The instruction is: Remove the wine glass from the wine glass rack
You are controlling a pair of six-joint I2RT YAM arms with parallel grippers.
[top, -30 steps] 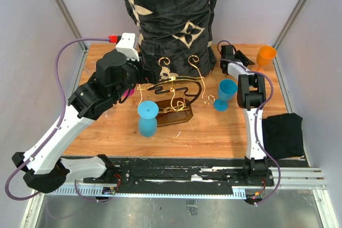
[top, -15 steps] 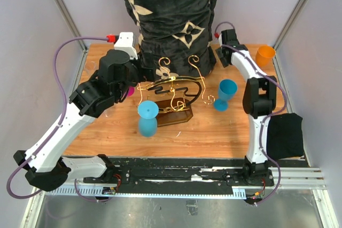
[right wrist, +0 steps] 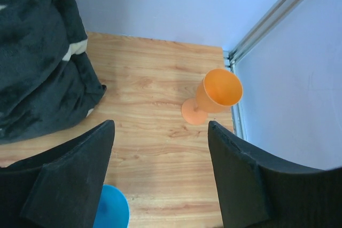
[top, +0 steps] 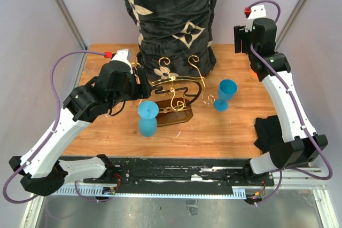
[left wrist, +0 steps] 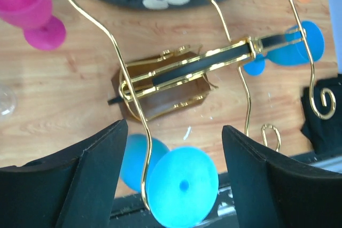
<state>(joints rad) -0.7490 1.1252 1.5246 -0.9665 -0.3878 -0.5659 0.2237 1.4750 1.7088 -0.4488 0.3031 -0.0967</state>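
Status: removal not begun, as far as your pictures show. Wine glass [top: 148, 109], blue, hangs foot-up on the near-left arm of the wine glass rack [top: 179, 115]. Left gripper [left wrist: 173, 132], jaws spread and empty, hovers at the rack's left side. Right gripper [right wrist: 160, 126], likewise spread, is well right of the rack. Remaining for you: grasp, unhook.

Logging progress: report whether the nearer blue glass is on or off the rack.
On the rack. The blue glass hangs foot-up, and a gold wire arm of the rack runs past its stem between foot and bowl.
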